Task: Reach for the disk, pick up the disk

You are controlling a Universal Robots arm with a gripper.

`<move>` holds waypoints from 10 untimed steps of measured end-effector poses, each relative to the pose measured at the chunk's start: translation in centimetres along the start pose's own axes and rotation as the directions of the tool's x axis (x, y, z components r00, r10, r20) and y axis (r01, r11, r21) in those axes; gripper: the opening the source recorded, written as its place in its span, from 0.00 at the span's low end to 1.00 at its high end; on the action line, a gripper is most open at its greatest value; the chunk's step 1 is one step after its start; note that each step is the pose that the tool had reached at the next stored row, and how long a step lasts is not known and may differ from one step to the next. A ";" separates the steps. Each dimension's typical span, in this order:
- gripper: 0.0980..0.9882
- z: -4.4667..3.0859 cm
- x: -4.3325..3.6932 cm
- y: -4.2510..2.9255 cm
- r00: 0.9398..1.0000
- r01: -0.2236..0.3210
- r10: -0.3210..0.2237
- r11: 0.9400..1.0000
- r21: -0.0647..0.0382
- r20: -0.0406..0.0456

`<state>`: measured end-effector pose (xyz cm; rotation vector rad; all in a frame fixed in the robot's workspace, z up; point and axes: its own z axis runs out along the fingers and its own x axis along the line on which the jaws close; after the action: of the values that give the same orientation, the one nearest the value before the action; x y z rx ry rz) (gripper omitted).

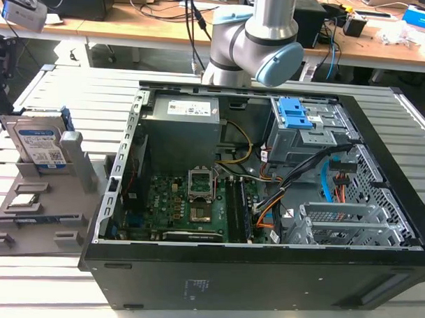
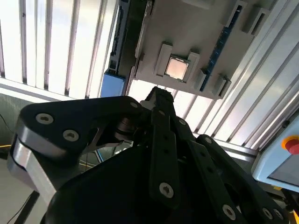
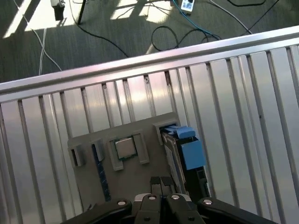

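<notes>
My pincer (image 3: 159, 181), shut and empty, hangs near the edge-up disk (image 3: 180, 156): stiff, heavyish, slick; I'd grip its blue frame (image 3: 192, 155).

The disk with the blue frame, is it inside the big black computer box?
No, the disk stands on edge in the grey holder outside the computer case, at the exterior view's left.

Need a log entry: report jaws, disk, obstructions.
Gripper jaws shut, holding nothing. Disk upright in grey holder, untouched. No obstruction seen.
</notes>
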<state>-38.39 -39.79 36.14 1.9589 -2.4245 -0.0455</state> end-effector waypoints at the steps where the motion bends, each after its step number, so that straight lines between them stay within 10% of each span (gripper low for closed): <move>1: 0.01 0.00 0.00 0.00 1.000 -0.005 0.005 1.000 0.000 0.000; 7: 0.02 0.00 0.00 0.00 1.000 -0.006 0.006 1.000 0.000 0.000; 10: 0.22 0.00 0.00 0.00 1.000 -0.007 0.007 1.000 0.000 0.000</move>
<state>-38.39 -39.80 36.13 1.9505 -2.4314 -0.0456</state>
